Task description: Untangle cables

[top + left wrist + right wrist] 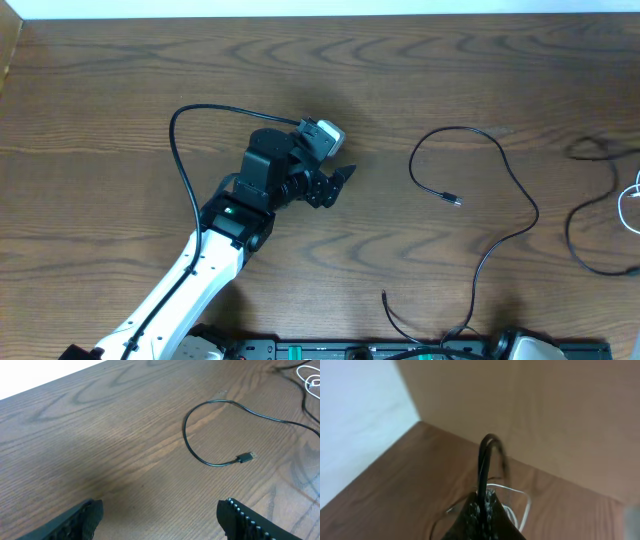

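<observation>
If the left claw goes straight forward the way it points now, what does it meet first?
Most likely the black cable near its plug; only table wood lies between. The left claw is open, and its height is unclear, so it might pass above.

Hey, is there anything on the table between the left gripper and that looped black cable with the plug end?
Nothing visible does. The left gripper is open, and only bare table lies between its fingers and the looped black cable. The right gripper pinches a different black cable.
</observation>
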